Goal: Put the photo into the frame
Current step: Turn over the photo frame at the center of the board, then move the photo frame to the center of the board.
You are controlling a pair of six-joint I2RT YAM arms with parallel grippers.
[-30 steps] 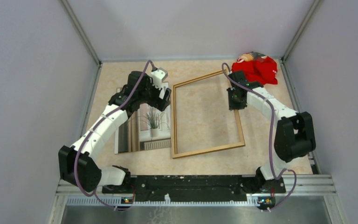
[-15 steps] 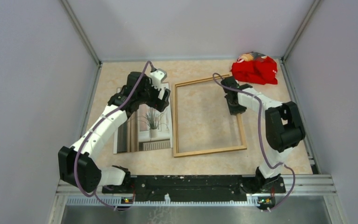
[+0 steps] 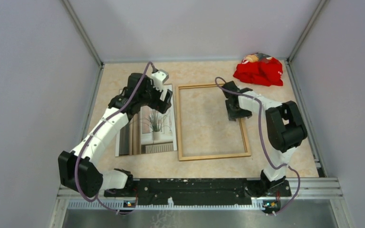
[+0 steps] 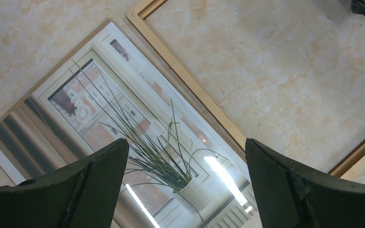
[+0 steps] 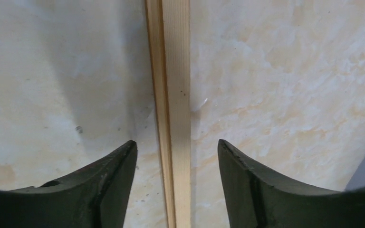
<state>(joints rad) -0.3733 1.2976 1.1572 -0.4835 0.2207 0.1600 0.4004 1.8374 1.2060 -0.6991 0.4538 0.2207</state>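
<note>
- The job is not done: the photo [image 3: 147, 126] lies flat on the tabletop [image 3: 195, 71], picture side up, left of centre in the overhead view and wholly outside the frame [image 3: 212, 156].
- The frame lies flat at centre, just to the right of the photo, with their long edges running side by side. You cannot tell whether those edges touch. Only bare tabletop shows inside the frame.
- The frame shows pale wood upward, so it appears to lie back side up. That would suit loading the photo from behind, but the photo would then need to go in face down.
- Your left pincer [image 4: 184, 156] is released and holds nothing. It hangs over the upper part of the photo, near the frame's left rail.
- Your right pincer [image 5: 177, 147] is also released. Its fingers stand on either side of the frame's right rail and do not clamp it.
- What is left is the whole placement: pick up the photo, bring it over the opening, square it and seat it.
- A flat print on a flat tabletop gives you little edge to pinch, so expect the lift to be the awkward part.
- A crumpled red cloth [image 3: 259, 71] sits at the upper right corner, close to the frame's corner and out of your way.
- The right arm and its cable reach over the frame's upper right area, which you need free for the photo.
</note>
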